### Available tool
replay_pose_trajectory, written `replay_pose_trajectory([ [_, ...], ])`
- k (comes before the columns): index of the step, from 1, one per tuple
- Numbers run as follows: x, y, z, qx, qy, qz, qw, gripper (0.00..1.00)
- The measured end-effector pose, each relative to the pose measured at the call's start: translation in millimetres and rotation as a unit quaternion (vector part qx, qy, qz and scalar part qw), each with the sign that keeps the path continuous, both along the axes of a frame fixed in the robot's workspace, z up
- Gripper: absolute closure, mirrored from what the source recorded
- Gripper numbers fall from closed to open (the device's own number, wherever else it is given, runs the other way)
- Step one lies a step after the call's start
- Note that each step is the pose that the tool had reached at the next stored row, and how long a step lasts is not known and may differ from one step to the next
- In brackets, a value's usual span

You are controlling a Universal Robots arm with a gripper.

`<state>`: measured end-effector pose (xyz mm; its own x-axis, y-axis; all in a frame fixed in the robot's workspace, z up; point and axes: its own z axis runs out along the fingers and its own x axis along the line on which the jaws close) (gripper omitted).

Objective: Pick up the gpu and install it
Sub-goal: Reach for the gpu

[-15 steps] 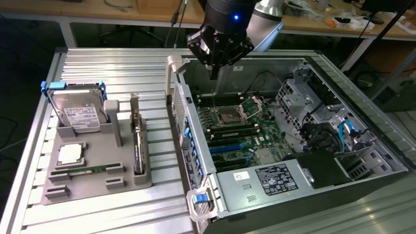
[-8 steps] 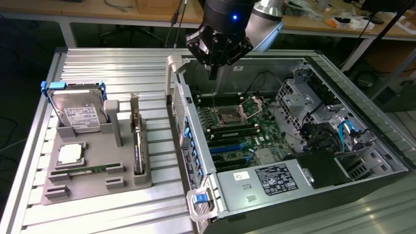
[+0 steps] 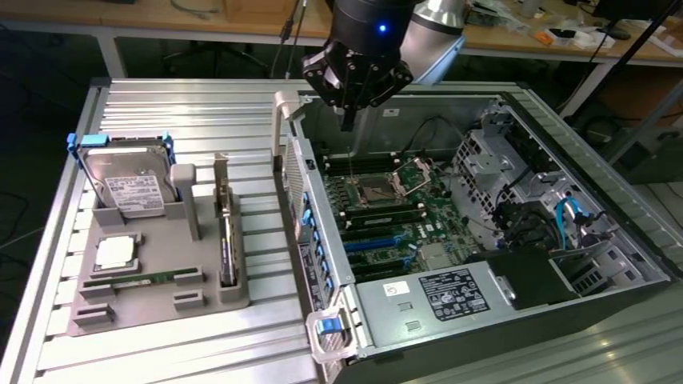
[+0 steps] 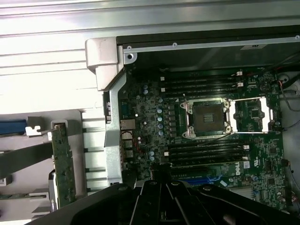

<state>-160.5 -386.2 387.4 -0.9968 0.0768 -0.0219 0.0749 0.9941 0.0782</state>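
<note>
The gpu (image 3: pixel 225 240) is a thin dark card standing on edge in a slot of the grey holder (image 3: pixel 160 308), on the exterior view's left. In the wrist view the gpu (image 4: pixel 62 164) shows edge-on as a green strip outside the case wall. My gripper (image 3: pixel 347 122) hangs above the far corner of the open computer case (image 3: pixel 320 264), over the motherboard (image 3: pixel 397 214), well apart from the card. Its fingers meet in a point with nothing between them. The gripper (image 4: pixel 161 183) sits dark over the motherboard (image 4: pixel 145 117), near the empty CPU socket (image 4: pixel 206 117).
The holder also carries a silver hard drive (image 3: pixel 128 186) in a blue frame, a CPU chip (image 3: pixel 115 252) and a green RAM stick (image 3: pixel 144 278). The case's raised side wall (image 3: pixel 299 184) stands between holder and motherboard. Drive cages and cables (image 3: pixel 533 208) fill the case's far side.
</note>
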Motion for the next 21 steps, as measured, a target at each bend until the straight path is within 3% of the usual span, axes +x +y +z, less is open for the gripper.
replay_pose_trajectory([
  [21,-11.9,1.8,-0.7,0.0000,0.0000,0.000,1.0000,0.89],
])
